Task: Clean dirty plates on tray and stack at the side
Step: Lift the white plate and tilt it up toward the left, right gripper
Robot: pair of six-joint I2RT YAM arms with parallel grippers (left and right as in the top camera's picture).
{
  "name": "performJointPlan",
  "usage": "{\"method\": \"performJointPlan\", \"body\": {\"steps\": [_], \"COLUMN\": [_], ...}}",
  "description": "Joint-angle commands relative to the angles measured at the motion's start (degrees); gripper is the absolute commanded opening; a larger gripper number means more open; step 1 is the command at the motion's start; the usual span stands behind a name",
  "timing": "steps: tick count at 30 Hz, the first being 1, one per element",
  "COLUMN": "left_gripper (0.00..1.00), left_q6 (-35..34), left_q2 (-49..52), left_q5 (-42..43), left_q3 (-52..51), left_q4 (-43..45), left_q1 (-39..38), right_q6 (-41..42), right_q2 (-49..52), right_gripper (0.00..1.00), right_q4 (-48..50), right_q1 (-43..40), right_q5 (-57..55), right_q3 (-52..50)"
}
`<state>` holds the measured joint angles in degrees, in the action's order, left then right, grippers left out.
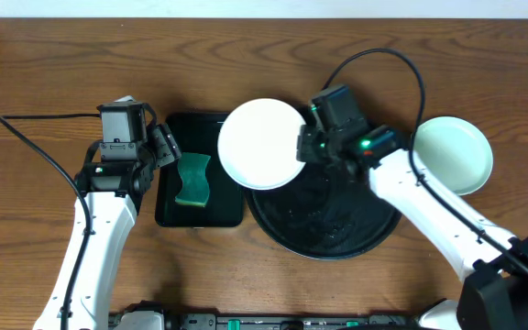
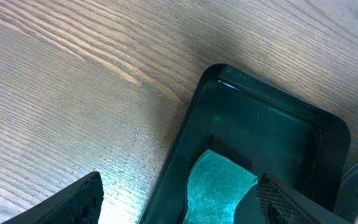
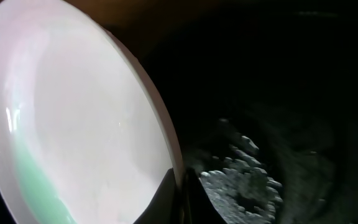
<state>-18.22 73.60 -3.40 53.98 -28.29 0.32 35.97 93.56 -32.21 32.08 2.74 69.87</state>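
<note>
Right pincer point(image 1: 302, 147) is shut tight on the white plate point(image 1: 262, 144), pinching it by its right edge. The plate looks lifted and tipped. Part of it is over the left side of the round black tray point(image 1: 328, 234) and part is over the small black tray point(image 1: 218, 206). In the wrist camera the rim goes right in between the fingers.

This plate is hard and stiff, so it will not bend. I think it could chip or break if it fell. It looks smooth and shiny, maybe wet, so it may be slippery. Held by one edge only, it could swing or slide out. The rim is the best place to hold it, with a firm squeeze and slow moves.

It is round, white and shallow, with a low raised edge. From above, the middle looks clean. Up close there is a pale green band near one edge, and I cannot tell if that is dirt or just shine.

Wet, bubbly bits lie on the round tray. A mint-green plate point(image 1: 452, 154) sits on the desk point(image 1: 44, 73) just to the right of it. Left pincer point(image 1: 165, 147) is wide open and holds nothing, close to the green sponge point(image 1: 192, 181) in the small tray.
</note>
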Motion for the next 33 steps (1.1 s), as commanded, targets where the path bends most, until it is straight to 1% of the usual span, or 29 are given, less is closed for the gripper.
{"method": "performJointPlan", "body": {"steps": [1, 10, 18, 21, 25, 31, 33], "left_gripper": [0.79, 0.8, 0.8, 0.8, 0.8, 0.8, 0.8], "left_q6": [-0.52, -0.52, -0.52, -0.52, -0.52, -0.52, -0.52], "left_q2": [-0.28, -0.28, -0.28, -0.28, -0.28, -0.28, -0.28], "left_q5": [-0.94, -0.94, -0.94, -0.94, -0.94, -0.94, -0.94], "left_q3": [1.29, 1.29, 1.29, 1.29, 1.29, 1.29, 1.29], "left_q4": [-0.09, -0.11, -0.09, -0.09, -0.09, -0.11, -0.11], "left_q1": [0.15, 0.15, 0.15, 0.15, 0.15, 0.15, 0.15], "right_q6": [4.79, 5.62, 5.51, 2.47, -1.68, -9.25, -10.54], "right_q2": [-1.2, 0.76, 6.32, 8.79, 9.01, 9.01, 9.01], "right_gripper": [0.01, 0.01, 0.01, 0.01, 0.01, 0.01, 0.01], "right_q4": [2.86, 5.46, 13.66, 18.1, 21.7, 25.81, 26.18], "right_q1": [3.54, 7.89, 12.09, 14.64, 16.65, 17.64, 17.64], "right_q5": [-4.92, -12.26, -18.49, -25.31, -31.41, -32.79, -32.98], "right_q3": [1.44, 1.44, 1.44, 1.44, 1.44, 1.44, 1.44]}}
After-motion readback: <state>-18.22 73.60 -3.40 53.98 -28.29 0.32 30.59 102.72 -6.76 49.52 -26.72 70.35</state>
